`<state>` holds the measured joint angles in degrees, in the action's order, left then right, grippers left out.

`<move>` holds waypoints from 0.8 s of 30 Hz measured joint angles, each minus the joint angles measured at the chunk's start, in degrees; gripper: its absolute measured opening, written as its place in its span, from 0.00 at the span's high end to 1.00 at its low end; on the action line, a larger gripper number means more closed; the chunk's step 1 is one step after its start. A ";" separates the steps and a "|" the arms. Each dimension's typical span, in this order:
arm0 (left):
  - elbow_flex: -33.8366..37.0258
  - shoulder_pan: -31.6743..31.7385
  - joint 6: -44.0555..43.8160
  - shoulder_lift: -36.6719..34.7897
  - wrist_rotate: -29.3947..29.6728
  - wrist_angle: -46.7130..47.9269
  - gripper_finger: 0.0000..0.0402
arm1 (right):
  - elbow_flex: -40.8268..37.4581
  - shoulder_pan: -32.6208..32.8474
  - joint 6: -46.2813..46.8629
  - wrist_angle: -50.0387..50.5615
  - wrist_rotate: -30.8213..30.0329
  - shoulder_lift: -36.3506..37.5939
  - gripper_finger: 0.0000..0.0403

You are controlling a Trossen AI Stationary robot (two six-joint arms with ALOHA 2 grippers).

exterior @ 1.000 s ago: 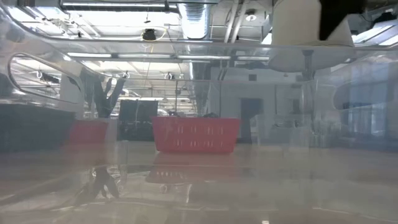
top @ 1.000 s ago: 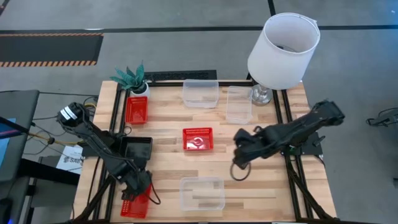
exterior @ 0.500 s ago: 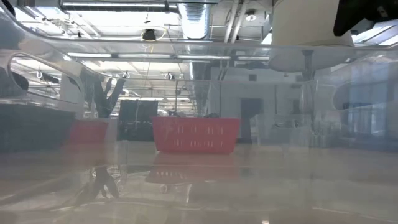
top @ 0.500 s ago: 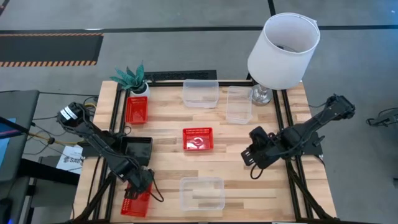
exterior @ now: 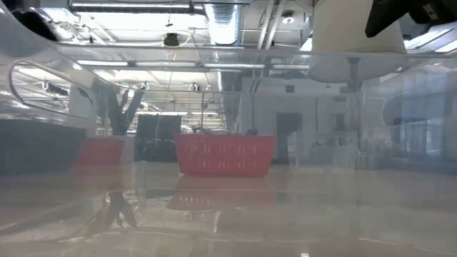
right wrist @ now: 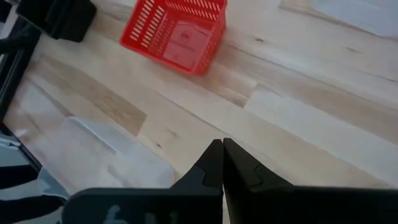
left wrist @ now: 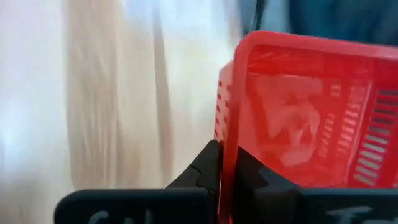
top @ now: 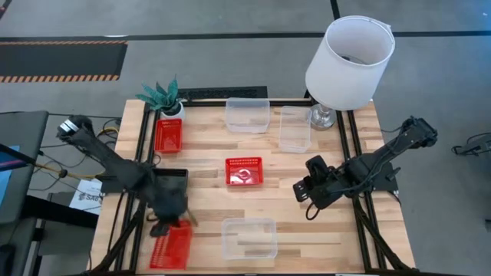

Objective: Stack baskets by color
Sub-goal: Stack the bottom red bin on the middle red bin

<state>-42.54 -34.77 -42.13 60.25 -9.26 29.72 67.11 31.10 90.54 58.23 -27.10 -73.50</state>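
Note:
A red mesh basket (top: 171, 248) is at the table's front left, with my left gripper (top: 166, 219) shut on its far end; the left wrist view shows it close up (left wrist: 311, 118). A black basket (top: 169, 184) sits just beyond it. A second red basket (top: 169, 135) lies at the far left and a third (top: 244, 170) in the middle. Clear baskets rest at the far side (top: 247, 115), beside the lamp (top: 294, 129) and at the front (top: 248, 238). My right gripper (top: 302, 193) hovers shut and empty right of centre. My left gripper pinches the red basket's far end wall (left wrist: 229, 124) between its two fingers, one finger (left wrist: 208, 171) outside and the other inside the basket. The fingers come slanting down from the far side. The basket sits tilted in the hold, raised off the table at that end.
A white lampshade (top: 350, 61) on its stand fills the far right corner. A small potted plant (top: 163, 96) stands at the far left corner. Bare wood lies between the middle red basket and the front clear basket.
My left gripper has risen and tipped back with the red basket's far wall in its hold, so the basket has come up from the table at the front left. My right gripper has stayed almost in place and rolled.

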 joint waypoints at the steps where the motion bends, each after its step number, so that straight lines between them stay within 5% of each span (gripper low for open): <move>1: -0.02 1.83 -3.05 -1.71 2.49 -3.00 1.00 | 0.00 0.03 -0.74 -0.13 -0.20 0.10 0.95; 7: -0.11 13.35 -25.06 -5.30 16.34 -12.62 1.00 | 0.01 -0.56 -4.86 -0.17 -6.23 0.67 0.98; 14: -0.11 18.82 -40.31 1.80 33.24 -16.73 1.00 | 0.02 -2.81 -15.67 2.94 -8.00 5.78 0.98; 24: -8.04 24.78 -54.62 21.67 32.46 -12.96 1.00 | 0.04 -4.34 -34.84 13.48 -6.44 22.50 0.99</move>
<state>-50.59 -9.99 -96.75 81.91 23.20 16.76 67.16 26.76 55.70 71.71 -33.54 -51.01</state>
